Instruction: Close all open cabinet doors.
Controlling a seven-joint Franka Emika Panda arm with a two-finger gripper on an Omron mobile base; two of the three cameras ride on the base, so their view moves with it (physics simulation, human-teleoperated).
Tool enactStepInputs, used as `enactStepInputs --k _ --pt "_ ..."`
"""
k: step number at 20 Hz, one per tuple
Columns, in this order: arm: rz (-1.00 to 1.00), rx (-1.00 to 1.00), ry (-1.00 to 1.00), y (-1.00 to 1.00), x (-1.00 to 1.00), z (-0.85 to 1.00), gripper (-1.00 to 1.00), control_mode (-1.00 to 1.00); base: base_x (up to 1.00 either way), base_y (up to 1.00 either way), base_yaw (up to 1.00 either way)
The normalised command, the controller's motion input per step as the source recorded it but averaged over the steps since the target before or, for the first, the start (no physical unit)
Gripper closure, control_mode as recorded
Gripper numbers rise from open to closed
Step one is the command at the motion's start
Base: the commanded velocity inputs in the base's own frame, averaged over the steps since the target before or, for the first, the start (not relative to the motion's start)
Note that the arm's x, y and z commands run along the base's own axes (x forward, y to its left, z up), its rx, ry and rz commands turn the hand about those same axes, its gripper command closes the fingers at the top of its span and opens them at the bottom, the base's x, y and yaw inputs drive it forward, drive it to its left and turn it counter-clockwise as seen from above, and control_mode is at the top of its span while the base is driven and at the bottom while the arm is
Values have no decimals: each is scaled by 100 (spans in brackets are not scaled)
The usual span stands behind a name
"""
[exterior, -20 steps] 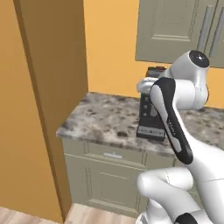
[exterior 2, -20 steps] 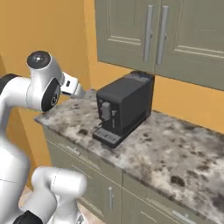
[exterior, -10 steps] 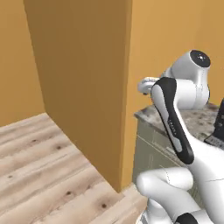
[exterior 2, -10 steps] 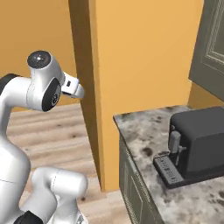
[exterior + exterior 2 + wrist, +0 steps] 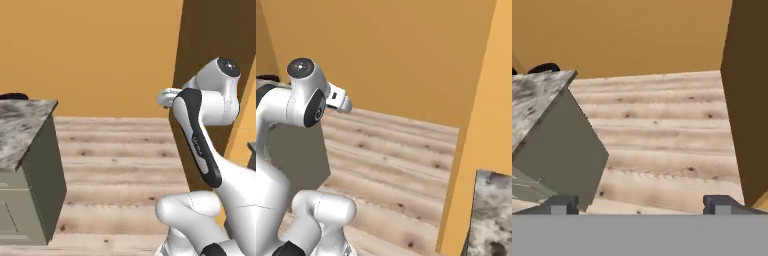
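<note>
Pale plank floor ran out under the robot, and just above its nearest boards the tool hung with its two dark tips spread wide apart and nothing between them. A little farther on, to the left, stood the corner of a kitchen counter with a speckled stone top and a plain grey side; a dark thing sat at its far edge, too small to name. To the right rose a tall panel in darker brown-orange, and in the right base view the stone corner of a second counter showed beyond its foot. Behind everything stood the bare orange wall. Where the cabinet doors lay relative to the tool could not be told from this stance; the tool faced open floor and wall, so by my judgement the base had some turning or driving to do before any door came within reach. Such doors would likely be stiff, flat and hinged, light to swing and hardly fragile, though a smooth painted face could let the tips slide. The sounder hold would be the long bar handle, or a flat push near the free edge, well away from the hinges
</note>
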Motion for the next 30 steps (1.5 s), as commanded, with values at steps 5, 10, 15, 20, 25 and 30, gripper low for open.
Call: enactStepInputs --k 5,10,15,20,25,30 --pt "0 0 0 0 0 0 -100 100 -7 0 100" --pt "0 0 0 0 0 0 -100 100 -3 0 100" --pt "0 0 0 0 0 0 -100 100 -2 0 99" --pt "0 0 0 0 0 0 -100 100 0 0 94" --pt "0 0 0 0 0 0 -100 100 2 0 87" --pt "0 0 0 0 0 0 -100 100 9 0 81"
